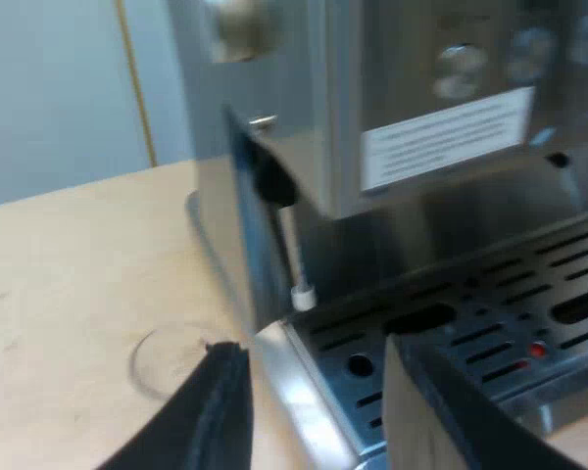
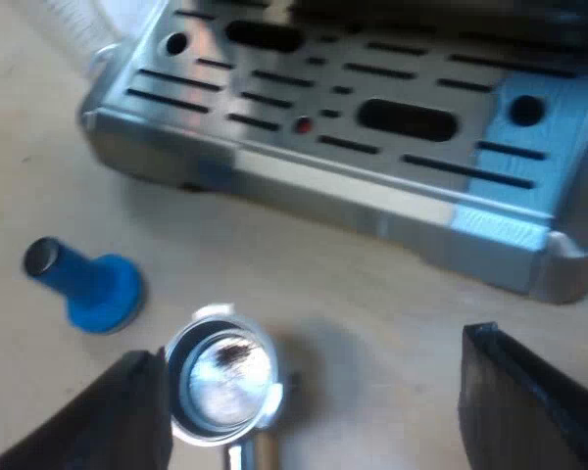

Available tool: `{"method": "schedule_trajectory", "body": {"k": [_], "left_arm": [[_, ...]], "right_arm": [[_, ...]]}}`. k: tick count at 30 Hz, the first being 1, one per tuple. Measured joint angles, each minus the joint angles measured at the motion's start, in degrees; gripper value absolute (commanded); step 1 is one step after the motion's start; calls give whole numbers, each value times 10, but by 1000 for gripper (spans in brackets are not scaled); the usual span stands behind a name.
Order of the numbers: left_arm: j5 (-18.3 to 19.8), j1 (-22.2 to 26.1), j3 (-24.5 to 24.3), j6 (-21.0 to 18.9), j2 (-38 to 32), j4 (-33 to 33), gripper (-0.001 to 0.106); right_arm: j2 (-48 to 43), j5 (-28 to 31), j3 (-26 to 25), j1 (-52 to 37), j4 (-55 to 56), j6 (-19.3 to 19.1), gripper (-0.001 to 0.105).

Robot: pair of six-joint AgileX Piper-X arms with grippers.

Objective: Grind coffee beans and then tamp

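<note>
Black fingers, broad, wedge-shaped, matte

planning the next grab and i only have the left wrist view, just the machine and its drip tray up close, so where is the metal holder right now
Observer: The metal holder lies loose on the table in front of the drip tray, with its basket facing up.
Operator: anything else lying down there
Observer: A blue tamper lies on its side on the table, near the holder but apart from it.
Operator: is anything gripped on that side
Observer: No. The right end effector is open, with one finger on each side of the holder's basket.
</note>
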Motion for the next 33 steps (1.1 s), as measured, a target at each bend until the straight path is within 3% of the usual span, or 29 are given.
{"method": "schedule_trajectory", "body": {"k": [6, 22, 29, 33], "left_arm": [[26, 71, 0, -1, 0, 48, 35], [38, 71, 0, -1, -57, 93, 35], [38, 71, 0, -1, -99, 137, 35], [39, 71, 0, -1, -127, 163, 35]], "right_arm": [[-36, -31, 0, -93, 27, -43, 63], [-107, -205, 0, -377, 58, -114, 63], [-139, -213, 0, -411, 80, -176, 63], [-161, -188, 0, -411, 109, -197, 63]]}}
